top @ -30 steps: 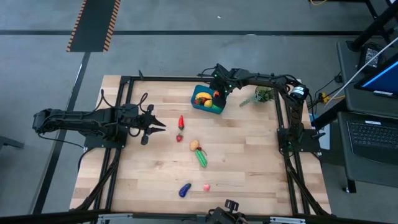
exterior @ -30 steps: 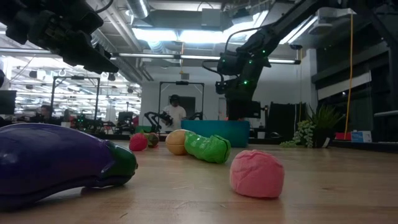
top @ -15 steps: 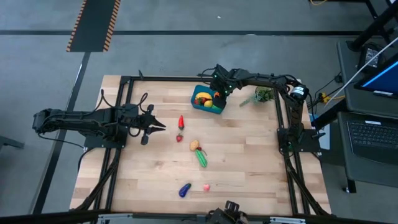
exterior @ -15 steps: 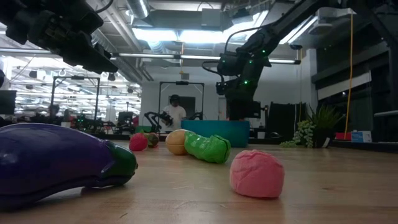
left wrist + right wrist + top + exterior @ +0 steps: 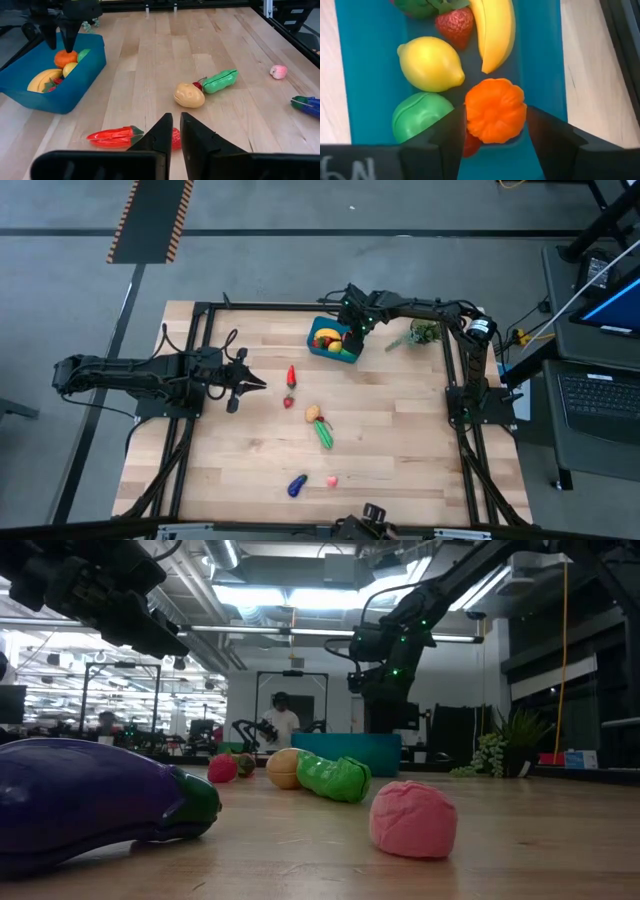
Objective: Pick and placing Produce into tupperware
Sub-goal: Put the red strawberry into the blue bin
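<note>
The teal tupperware (image 5: 322, 350) stands at the table's far middle. It holds a banana (image 5: 497, 30), a lemon (image 5: 430, 64), a strawberry (image 5: 455, 25), a green piece (image 5: 422, 117) and an orange (image 5: 495, 100). My right gripper (image 5: 495, 115) points down into the tub, part open just above the orange. A red chili (image 5: 291, 374), a tan potato (image 5: 313, 413), a green pod (image 5: 324, 434), a purple eggplant (image 5: 297, 485) and a pink piece (image 5: 331, 480) lie on the wood. My left gripper (image 5: 172, 125) hovers shut at the left, pointing toward the chili. My right gripper has nothing between its fingers, and the fruit lies below their tips. The fingers come from above, pointing down into the near right part of the tub. The orange sits low in the tub, above a red piece (image 5: 472, 144).
A leafy green sprig (image 5: 420, 335) lies right of the tub by the right arm's frame. A small red piece (image 5: 288, 402) lies just below the chili. Black frame rails (image 5: 455, 380) run along the table's sides. Bare wood lies between the left gripper and the near edge.
</note>
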`<action>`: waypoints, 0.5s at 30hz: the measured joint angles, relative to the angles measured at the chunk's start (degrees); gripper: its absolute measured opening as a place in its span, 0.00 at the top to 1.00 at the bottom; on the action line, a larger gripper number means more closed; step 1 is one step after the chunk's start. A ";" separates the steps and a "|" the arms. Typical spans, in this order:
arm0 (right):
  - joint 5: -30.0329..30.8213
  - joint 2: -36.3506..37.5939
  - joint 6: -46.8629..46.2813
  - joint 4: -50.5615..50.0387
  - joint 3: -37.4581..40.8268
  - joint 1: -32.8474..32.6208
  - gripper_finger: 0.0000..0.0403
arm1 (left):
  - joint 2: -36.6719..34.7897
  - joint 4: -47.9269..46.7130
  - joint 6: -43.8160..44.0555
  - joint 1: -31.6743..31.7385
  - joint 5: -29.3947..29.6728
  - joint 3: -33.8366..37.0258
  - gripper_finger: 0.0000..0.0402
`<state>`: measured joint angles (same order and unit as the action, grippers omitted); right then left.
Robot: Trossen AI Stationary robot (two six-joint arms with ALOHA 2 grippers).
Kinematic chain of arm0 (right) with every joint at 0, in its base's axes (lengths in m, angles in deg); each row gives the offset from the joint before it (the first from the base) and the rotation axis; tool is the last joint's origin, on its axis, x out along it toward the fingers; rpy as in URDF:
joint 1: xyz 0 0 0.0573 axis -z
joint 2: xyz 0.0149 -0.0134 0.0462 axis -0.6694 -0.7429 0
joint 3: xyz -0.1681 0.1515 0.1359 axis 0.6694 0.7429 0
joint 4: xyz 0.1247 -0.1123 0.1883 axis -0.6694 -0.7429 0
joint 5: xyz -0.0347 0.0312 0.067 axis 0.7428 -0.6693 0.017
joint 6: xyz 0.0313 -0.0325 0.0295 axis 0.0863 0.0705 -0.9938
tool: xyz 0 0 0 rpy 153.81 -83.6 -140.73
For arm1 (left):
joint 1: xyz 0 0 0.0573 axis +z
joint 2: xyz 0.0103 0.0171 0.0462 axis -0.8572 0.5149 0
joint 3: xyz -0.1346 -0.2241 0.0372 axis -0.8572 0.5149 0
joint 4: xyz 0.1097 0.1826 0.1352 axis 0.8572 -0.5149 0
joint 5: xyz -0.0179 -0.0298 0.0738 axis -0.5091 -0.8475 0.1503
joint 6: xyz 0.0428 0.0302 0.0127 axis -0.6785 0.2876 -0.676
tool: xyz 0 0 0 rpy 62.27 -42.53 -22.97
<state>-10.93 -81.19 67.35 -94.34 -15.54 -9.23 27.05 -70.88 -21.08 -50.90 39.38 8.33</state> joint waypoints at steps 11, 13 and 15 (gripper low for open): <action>0.03 0.23 -0.16 -7.69 -6.60 -3.94 0.51 | 0.02 0.00 -0.02 -0.01 0.00 0.00 0.95; 0.09 0.66 0.08 -7.44 -7.22 -4.93 0.51 | 0.00 0.00 0.00 0.01 0.00 0.00 0.95; 1.03 1.89 0.21 -6.69 -7.19 -5.73 0.51 | 0.00 0.00 0.00 -0.01 -0.01 0.00 0.96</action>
<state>-9.90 -79.30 67.56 -101.03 -22.73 -14.96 27.05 -70.88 -21.08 -50.91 39.37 8.33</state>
